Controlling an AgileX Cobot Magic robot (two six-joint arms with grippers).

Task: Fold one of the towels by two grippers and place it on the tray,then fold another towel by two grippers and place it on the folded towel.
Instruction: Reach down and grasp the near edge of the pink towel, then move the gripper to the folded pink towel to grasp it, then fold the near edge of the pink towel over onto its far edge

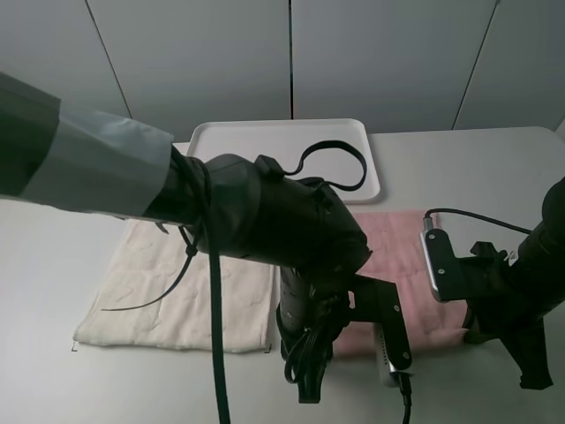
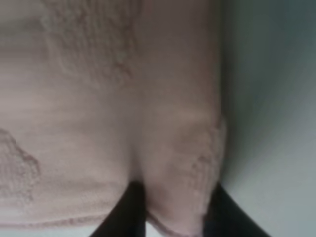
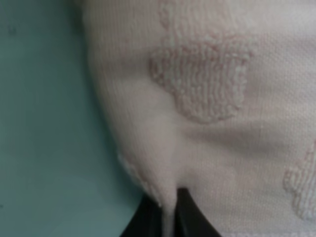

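Left arm [image 1: 265, 221]: grey fabric sleeve [image 1: 88, 163], then bulky black cover with looped, trailing black cables [image 1: 214, 336]. Right arm [image 1: 538, 261]: black, carrying a silver-edged wrist camera [image 1: 434, 263]. Both left gripper [image 2: 175, 207] and right gripper [image 3: 168, 213]: tapering black fingers.

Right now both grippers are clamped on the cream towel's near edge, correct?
Wrong towel. The cream towel lies flat on the left with no gripper on it. The left gripper and right gripper are both clamped on the pink towel, at its near edge. Both wrist views show pink terry pinched between the fingers.
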